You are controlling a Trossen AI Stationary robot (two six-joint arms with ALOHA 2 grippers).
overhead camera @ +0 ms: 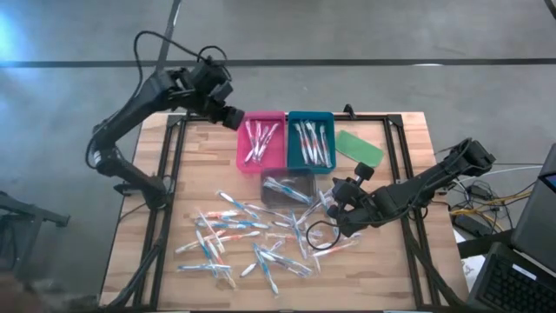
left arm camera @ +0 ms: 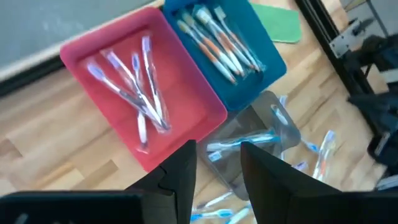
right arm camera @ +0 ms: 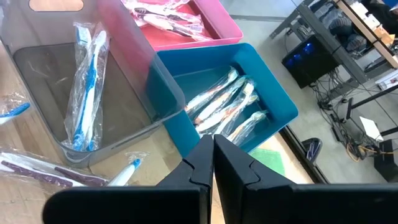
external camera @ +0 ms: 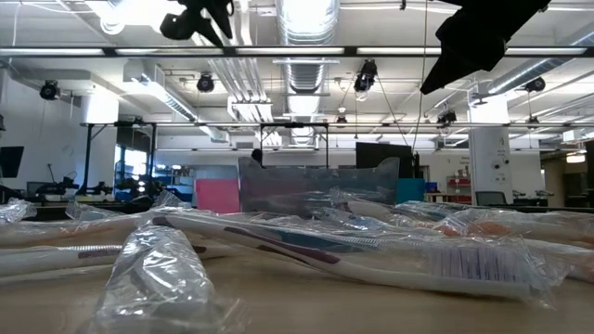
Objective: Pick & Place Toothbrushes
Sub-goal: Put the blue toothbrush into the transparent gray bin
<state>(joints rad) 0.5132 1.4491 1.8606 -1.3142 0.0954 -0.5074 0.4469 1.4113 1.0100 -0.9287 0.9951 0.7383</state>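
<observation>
Left tool (left arm camera: 214, 165) spread, empty, hovering over pink plastic tray (left arm camera: 180, 81) holding purple toothbrushes; right tool (right arm camera: 213, 158) pressed together, empty, near clear bin (right arm camera: 74, 106); wrapped toothbrushes (overhead camera: 239, 239) scattered on desk (overhead camera: 408, 148) below it.

Pink tray (overhead camera: 276, 156), teal tray (overhead camera: 295, 122), smoky clear grey bin (overhead camera: 271, 187), flat green piece (overhead camera: 360, 147), pale wood table (overhead camera: 195, 165) with black frame, whitish toothbrushes (overhead camera: 234, 235) with blue, orange, purple accents, black arms.

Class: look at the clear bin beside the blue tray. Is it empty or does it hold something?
Not empty. The clear bin holds wrapped blue toothbrushes.
</observation>
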